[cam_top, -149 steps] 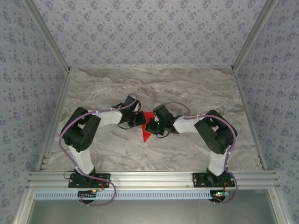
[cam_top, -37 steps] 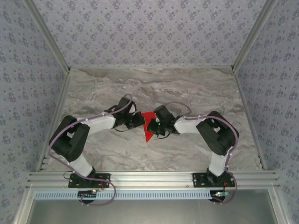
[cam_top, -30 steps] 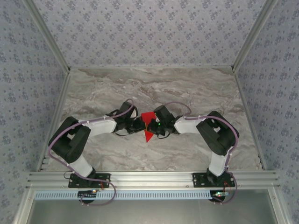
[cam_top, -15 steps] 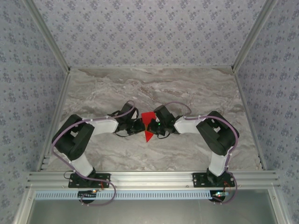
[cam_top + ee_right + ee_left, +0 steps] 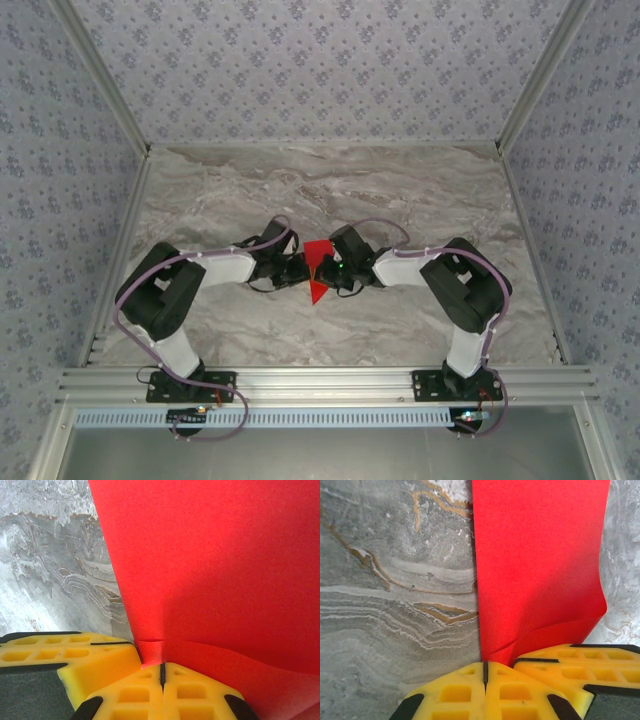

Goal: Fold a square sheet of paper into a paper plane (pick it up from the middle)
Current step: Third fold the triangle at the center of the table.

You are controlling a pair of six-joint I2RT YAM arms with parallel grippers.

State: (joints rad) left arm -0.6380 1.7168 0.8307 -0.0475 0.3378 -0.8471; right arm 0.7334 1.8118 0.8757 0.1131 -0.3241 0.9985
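The left gripper (image 5: 485, 666) has its jaws clenched tip to tip on an edge of the red sheet of paper (image 5: 535, 555), which curls up off the bench (image 5: 395, 605) into the seam between them. The right gripper (image 5: 162, 666) also grasps the sheet, its jaws pressed together over a small crease. The two grippers sit just beside each other. From above, the sheet (image 5: 318, 272) shows as a pointed red shape between the two wrists, mid-bench, with its tip toward the arm bases.
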